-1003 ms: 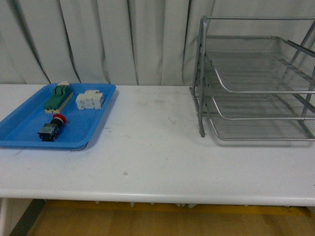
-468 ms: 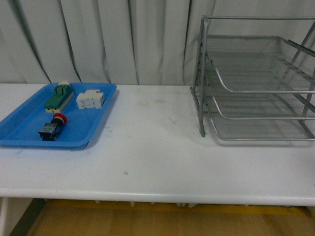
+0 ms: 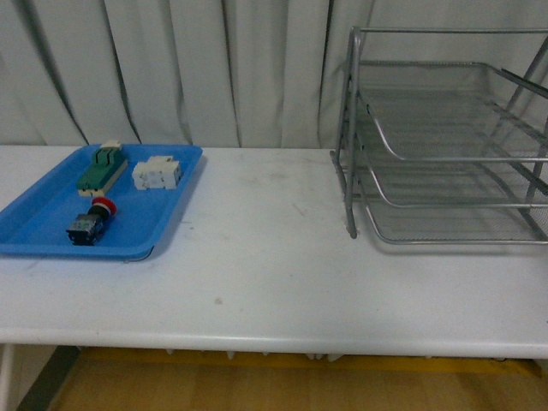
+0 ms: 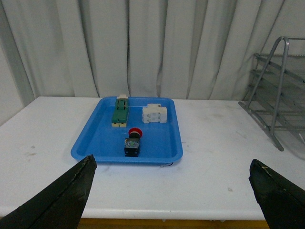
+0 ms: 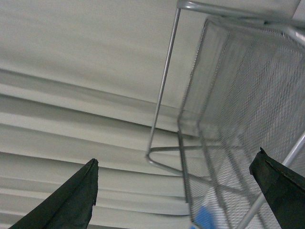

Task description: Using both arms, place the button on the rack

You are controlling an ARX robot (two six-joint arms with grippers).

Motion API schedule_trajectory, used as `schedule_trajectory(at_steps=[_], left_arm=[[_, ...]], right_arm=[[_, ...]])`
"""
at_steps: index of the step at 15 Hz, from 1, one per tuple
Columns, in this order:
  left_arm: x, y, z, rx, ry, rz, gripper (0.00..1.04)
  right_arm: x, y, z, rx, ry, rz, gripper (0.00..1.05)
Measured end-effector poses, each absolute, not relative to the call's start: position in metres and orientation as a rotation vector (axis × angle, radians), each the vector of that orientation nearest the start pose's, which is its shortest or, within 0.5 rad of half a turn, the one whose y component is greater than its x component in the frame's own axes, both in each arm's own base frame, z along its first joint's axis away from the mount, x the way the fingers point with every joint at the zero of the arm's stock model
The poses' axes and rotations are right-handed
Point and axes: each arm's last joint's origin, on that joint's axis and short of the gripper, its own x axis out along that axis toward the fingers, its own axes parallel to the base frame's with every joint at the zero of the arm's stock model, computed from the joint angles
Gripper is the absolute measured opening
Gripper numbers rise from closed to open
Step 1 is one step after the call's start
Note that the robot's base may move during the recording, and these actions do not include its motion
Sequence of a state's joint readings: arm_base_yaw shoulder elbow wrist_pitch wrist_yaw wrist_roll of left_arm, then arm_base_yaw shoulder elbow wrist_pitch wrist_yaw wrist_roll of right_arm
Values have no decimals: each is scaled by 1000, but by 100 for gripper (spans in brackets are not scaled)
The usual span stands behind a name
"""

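My left end effector (image 4: 171,164) hangs wide open, gripping nothing, facing the blue tray (image 4: 95,143). In the tray, the button (image 4: 133,142) lies near the front rim, red cap pointing toward the back. Behind it sit a green-and-cream block (image 4: 120,111) and a white block (image 4: 155,114), side by side. The rack (image 3: 445,154) stands on the worktop (image 3: 274,257), well right of the tray. My right end effector (image 5: 174,164) is spread wide too and holds nothing.

Front: down across table (image 3: 257,274). Left wrist: set back, facing blue tray (image 4: 102,136) — rack (image 4: 290,95) edge shared. Right wrist: tilted, close against rack.
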State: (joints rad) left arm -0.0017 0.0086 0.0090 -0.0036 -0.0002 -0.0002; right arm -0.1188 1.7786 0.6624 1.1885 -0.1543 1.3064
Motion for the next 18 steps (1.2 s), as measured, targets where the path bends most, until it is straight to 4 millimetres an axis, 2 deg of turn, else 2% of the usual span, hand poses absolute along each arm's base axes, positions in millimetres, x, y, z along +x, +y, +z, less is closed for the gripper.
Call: schedule_trajectory(at_steps=[1,3,5,7,13,18], left_arm=[[98,0,166,0,3,-2,98],[98,0,166,0,3,-2,98],[98,0,166,0,3,-2,98],[98,0,166,0,3,-2,98],[98,0,166,0,3,-2,98],[98,0,166,0,3,-2,98]], right_arm=[[328,-30,167,1411,-50,100,98],[323,-16,135,1594,46,40,98],[320,-10,101,1630,152,-55,98],[322,-10,83,1625,188,-104,98],[355,-9,50,1556,209,-129,98],[376,-5,47,1536,187,-87,98]])
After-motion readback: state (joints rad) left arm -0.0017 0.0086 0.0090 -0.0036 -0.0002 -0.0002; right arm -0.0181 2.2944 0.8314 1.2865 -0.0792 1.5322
